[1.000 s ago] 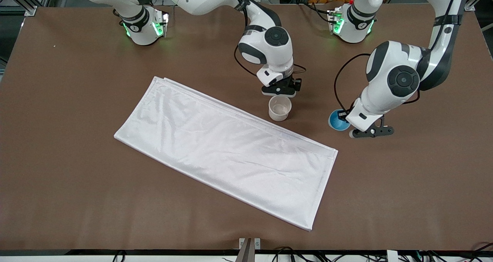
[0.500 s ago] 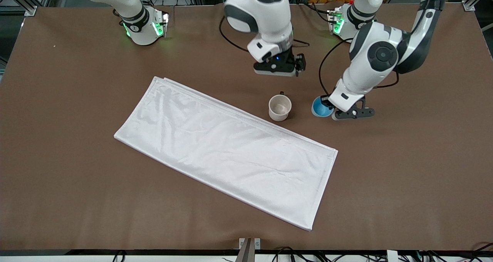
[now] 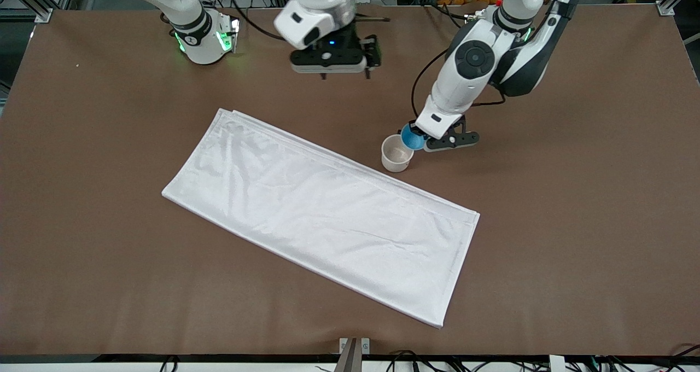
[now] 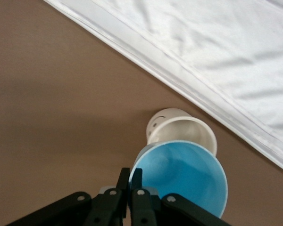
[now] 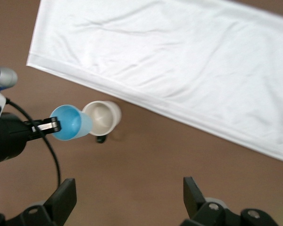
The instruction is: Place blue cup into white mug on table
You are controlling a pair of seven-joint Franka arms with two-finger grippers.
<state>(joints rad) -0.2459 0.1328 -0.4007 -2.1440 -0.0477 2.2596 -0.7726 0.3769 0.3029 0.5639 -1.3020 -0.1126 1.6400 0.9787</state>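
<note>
Just right of the frame's centre, the left gripper [image 3: 420, 138] pinches the rim of the blue cup [image 3: 412, 137], held in the air over the white mug's [image 3: 396, 153] edge; the mug stands on the table [image 3: 574, 208] beside the white cloth [image 3: 322, 213]; the right gripper [image 3: 328, 61] hangs wide open and empty at upper centre.

One blue cup [image 3: 411, 137], one white mug [image 3: 396, 154], one white cloth [image 3: 322, 208], two arms

Left hand [image 3: 420, 139] carried blue cup [image 3: 412, 137] beside white mug [image 3: 396, 154]
</note>
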